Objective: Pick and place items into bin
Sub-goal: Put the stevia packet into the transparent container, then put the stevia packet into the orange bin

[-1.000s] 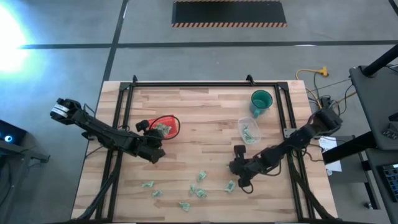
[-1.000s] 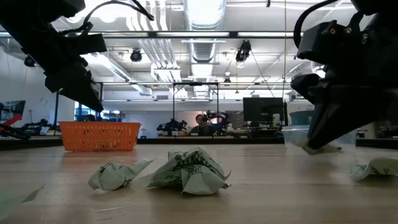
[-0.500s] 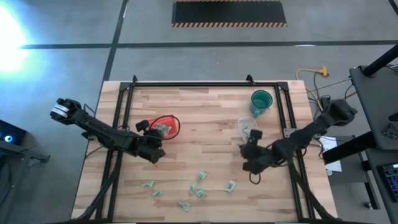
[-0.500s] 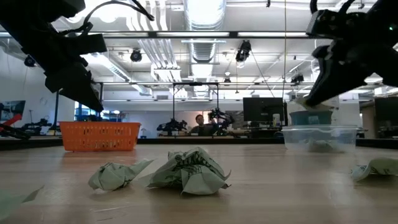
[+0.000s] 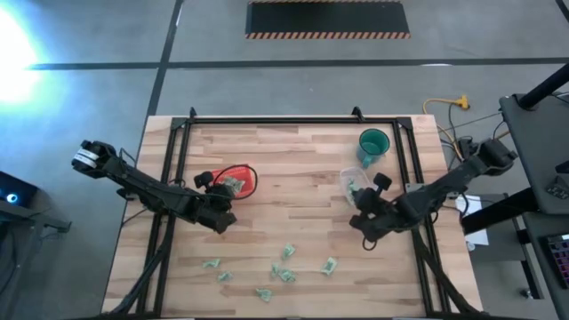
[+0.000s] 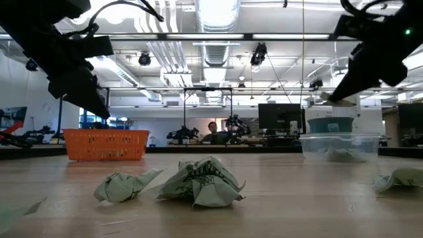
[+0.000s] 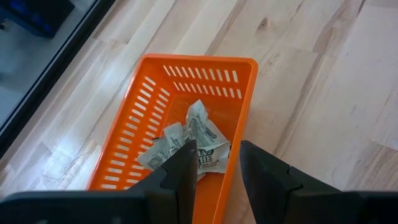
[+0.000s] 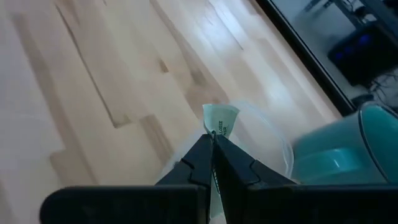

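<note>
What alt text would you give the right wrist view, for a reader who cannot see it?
The right claw is shut on a small pale green wrapper, held above a clear plastic tub on the wooden table. A teal cup stands just beyond the tub.

The red tray (image 7: 230,81) runs off the bottom of the left wrist view, so its near end cannot be seen. The left gripper's fingers (image 7: 183,171) cover part of the crumpled pieces (image 7: 199,140) inside it.

In the right wrist view, the clear tub (image 8: 273,140) is mostly hidden behind the right gripper (image 8: 212,138), and the teal cup (image 8: 348,152) is cut off at the edge. Only a corner of the pinched wrapper (image 8: 221,119) peeks out.

From above, the scattered wrappers (image 5: 284,271) are too small to read. In the low view, one wrapper (image 6: 400,178) is cut off at the side.
</note>
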Motion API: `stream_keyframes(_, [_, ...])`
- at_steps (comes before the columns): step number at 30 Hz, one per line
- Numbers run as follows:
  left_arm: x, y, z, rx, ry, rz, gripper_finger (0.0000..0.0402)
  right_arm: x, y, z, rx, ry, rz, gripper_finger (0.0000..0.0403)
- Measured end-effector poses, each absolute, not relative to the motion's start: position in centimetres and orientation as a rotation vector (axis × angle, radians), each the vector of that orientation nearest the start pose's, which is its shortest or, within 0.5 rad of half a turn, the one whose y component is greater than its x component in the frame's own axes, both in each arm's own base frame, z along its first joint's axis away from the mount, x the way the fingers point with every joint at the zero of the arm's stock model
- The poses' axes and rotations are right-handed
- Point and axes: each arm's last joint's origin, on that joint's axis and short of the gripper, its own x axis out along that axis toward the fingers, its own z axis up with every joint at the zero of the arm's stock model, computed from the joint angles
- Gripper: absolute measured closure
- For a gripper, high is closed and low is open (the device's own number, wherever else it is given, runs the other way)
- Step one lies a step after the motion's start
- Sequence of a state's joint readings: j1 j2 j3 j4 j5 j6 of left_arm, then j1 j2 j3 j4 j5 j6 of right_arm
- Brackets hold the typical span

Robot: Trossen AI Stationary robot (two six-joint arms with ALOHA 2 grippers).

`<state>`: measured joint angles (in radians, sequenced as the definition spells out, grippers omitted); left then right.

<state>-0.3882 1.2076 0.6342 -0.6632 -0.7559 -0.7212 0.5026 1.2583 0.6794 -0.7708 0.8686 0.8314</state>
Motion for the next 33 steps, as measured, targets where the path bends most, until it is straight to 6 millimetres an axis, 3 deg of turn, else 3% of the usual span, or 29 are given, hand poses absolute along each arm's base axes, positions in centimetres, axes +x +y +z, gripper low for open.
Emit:
stream_keyframes(7, [18.7, -5.5, 18.4, 0.023, 0.846, 0.653, 0.0297, 17.8, 6.4, 17.4, -0.094, 0.837, -0.752, 0.0394])
stream_keyframes(21, [18.7, -5.5, 18.4, 0.023, 0.847, 0.653, 0.0297, 17.5, 6.0, 17.0, -0.047, 0.827, -0.792, 0.0391])
stream_keyframes(33, [18.7, -5.6, 18.4, 0.012, 0.858, 0.639, 0.0297, 16.7, 5.7, 16.6, -0.047, 0.856, -0.84, 0.0304])
